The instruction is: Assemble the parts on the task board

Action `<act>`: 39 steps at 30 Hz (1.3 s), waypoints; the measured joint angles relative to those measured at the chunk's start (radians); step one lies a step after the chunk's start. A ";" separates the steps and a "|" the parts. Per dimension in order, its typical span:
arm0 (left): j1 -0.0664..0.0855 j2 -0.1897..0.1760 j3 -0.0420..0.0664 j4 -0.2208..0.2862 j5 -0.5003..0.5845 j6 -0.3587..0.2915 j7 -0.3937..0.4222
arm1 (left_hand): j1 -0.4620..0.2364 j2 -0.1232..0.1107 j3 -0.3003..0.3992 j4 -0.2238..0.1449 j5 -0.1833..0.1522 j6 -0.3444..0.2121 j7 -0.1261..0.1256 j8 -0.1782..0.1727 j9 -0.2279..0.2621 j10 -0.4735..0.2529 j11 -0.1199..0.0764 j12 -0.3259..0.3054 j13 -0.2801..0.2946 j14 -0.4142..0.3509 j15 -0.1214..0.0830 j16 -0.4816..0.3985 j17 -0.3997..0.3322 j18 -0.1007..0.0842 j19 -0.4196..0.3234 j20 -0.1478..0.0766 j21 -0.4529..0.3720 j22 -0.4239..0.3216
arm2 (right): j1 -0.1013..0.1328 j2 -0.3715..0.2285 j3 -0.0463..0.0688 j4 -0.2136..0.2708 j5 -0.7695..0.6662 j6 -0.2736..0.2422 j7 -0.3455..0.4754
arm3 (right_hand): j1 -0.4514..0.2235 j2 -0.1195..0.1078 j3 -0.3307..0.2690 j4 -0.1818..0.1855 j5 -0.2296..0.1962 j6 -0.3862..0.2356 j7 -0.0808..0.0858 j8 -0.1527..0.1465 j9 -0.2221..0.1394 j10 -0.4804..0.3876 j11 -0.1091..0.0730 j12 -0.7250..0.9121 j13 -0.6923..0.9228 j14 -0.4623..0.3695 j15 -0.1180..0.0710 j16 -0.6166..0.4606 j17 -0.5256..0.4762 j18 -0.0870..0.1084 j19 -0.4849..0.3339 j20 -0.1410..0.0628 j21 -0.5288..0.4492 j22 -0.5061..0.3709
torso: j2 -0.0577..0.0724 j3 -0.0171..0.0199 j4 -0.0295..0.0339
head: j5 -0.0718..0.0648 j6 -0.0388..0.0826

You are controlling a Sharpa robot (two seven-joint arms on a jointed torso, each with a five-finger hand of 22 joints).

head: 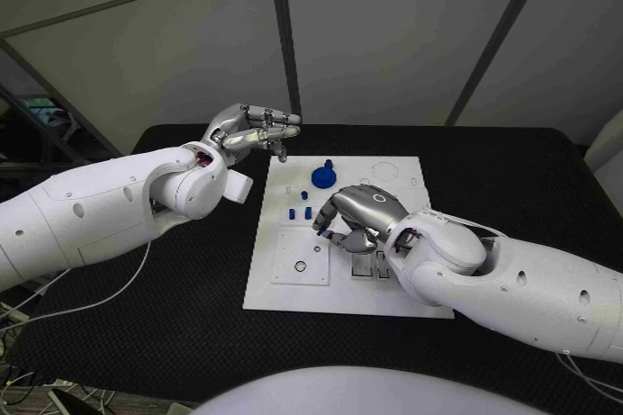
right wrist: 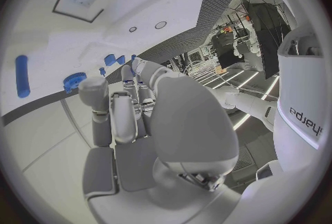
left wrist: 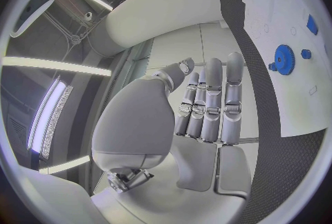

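**Blue parts wait while the right hand works low on the board**

Blue gear (head: pixel 323 175) stands on the white task board (head: pixel 390 298), just beyond the fingertips of the right hand (head: pixel 357 212). That hand is knuckles-up over the middle of the board, fingers curled down beside 2 small blue pegs (head: pixel 297 214); I cannot tell whether they pinch a part. The left hand (head: pixel 255 130) hovers off the board's far left corner, fingers lightly curled together, holding nothing. To do this step well, I judge the right hand should lower slowly, keep its fingertips clear of the standing pegs, and seat any part squarely; a sideways sweep could knock the gear
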 measured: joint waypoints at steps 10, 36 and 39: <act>0.000 0.005 0.000 -0.001 0.000 0.002 -0.001 | 0.000 0.000 0.000 0.000 0.000 0.000 0.000 0.000 0.000 0.000 0.000 0.000 0.000 0.000 0.000 0.000 -0.001 0.000 0.000 0.000 0.000 0.000 | -0.008 0.025 0.001 -0.027 0.004 0.033 0.003 | 0.000 0.000 0.003 -0.003 -0.001 -0.001 -0.001 0.000 0.000 0.000 0.000 -0.007 -0.001 0.000 0.000 0.005 0.000 0.000 0.000 0.000 0.000 0.000 | 0.000 0.0006 0.0000 | 0.019 -0.012; 0.000 0.009 0.000 -0.001 0.000 0.009 -0.004 | 0.000 0.000 0.000 0.000 0.000 0.000 0.000 0.000 -0.001 -0.004 0.004 0.000 0.000 0.000 0.000 -0.004 -0.002 0.000 0.000 0.000 0.000 0.000 | -0.012 0.046 -0.001 -0.057 -0.014 0.115 0.002 | -0.005 -0.006 0.003 -0.003 0.000 -0.002 -0.002 -0.006 -0.001 0.000 0.000 -0.011 0.001 0.000 0.000 0.005 0.001 0.000 0.000 0.000 0.000 0.001 | 0.000 0.0004 -0.0010 | 0.041 -0.029; 0.000 0.011 0.000 -0.002 0.000 0.010 -0.004 | 0.000 0.000 0.000 0.000 0.000 0.000 0.000 0.000 -0.001 -0.004 0.004 0.000 0.000 0.000 0.000 -0.004 -0.002 0.000 0.000 0.000 0.000 0.000 | -0.012 0.051 -0.001 -0.062 -0.015 0.120 0.002 | -0.005 -0.006 0.003 -0.003 0.000 -0.002 -0.002 -0.006 -0.001 0.000 0.000 -0.012 0.001 0.000 0.000 0.005 0.002 0.000 0.000 0.000 0.000 0.001 | 0.000 0.0004 -0.0010 | 0.043 -0.030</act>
